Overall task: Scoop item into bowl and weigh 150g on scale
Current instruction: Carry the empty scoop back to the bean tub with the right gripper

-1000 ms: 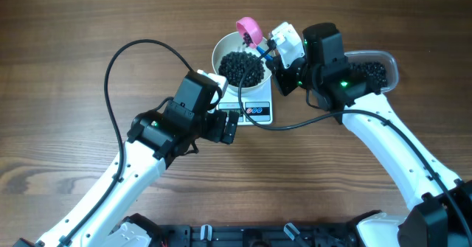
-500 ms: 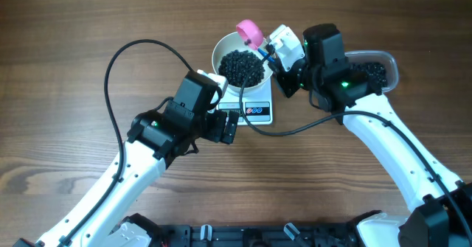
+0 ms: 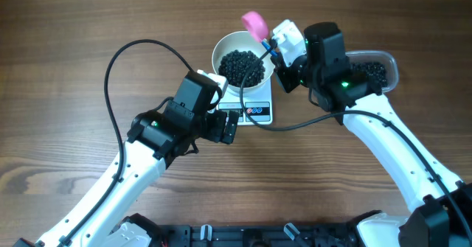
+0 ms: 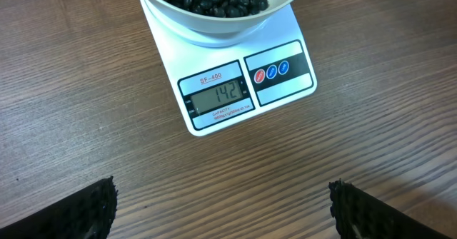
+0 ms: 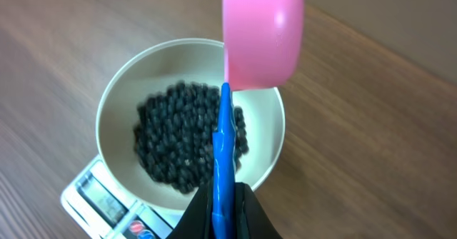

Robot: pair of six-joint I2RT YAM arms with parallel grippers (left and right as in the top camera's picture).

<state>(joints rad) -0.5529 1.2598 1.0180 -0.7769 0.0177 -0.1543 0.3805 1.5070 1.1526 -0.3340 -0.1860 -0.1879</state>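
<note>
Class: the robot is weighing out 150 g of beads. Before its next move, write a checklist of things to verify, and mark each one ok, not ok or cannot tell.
1. Bowl sits on the scale: ok.
2. Display shows the target: not ok, it reads 142, short of 150.
3. Right gripper is shut on the scoop: ok.
4. Scoop is over the bowl, so a spill would land on the beads: ok.
5. Scoop holds anything: cannot tell, only its outside shows.
6. Left gripper is open and apart from the scale: ok.
</note>
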